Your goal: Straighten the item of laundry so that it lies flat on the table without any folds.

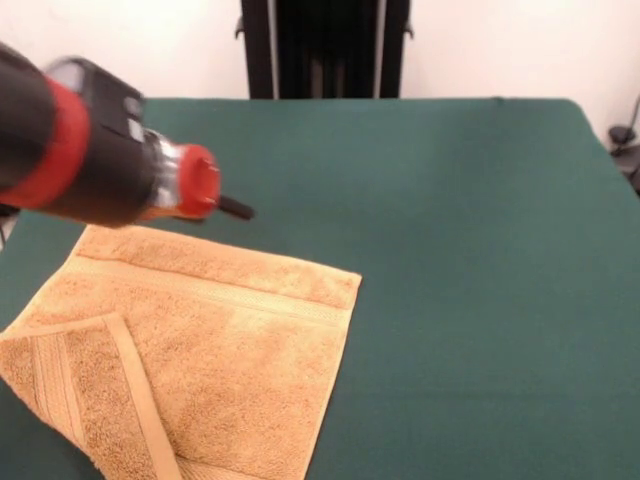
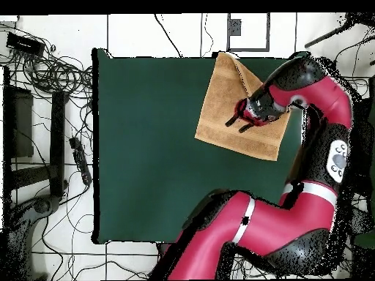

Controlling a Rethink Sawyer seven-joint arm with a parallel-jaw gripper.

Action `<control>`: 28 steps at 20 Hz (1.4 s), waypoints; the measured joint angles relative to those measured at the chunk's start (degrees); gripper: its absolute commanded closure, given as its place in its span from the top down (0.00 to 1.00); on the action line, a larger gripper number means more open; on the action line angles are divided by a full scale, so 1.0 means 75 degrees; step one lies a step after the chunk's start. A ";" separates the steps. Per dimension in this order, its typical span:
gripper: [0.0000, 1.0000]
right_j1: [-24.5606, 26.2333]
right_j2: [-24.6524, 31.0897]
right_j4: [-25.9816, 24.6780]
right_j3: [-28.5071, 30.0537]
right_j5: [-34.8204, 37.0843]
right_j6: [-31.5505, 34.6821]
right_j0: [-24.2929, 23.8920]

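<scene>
The golden-orange towel (image 1: 230, 340) lies on the green table (image 1: 450, 250) at the near left in the front view. Its near-left corner (image 1: 80, 390) is folded over onto the towel and shows a woven band. The rest lies flat. In the overhead view the towel (image 2: 220, 102) is at the table's (image 2: 146, 146) top right. My gripper (image 1: 238, 210) hovers empty over the towel's far edge, on the arm coming in from the left. In the overhead view the gripper (image 2: 239, 123) is over the towel's middle with its two fingers apart.
The robot's black pedestal (image 1: 325, 48) stands at the table's far side. The towel reaches the table's near-left edge in the front view. In the overhead view, cables (image 2: 58, 73) and a black stand (image 2: 55, 146) lie on the floor to the table's left.
</scene>
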 measured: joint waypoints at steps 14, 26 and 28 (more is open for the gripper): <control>1.00 0.0539 -0.2265 0.2216 -0.2347 0.0183 0.0000 -0.0538; 1.00 0.2112 -0.6475 0.7144 -0.3054 -0.0307 0.0000 -0.1303; 1.00 0.2284 -0.7003 0.7756 -0.3057 -0.0330 0.0000 -0.1391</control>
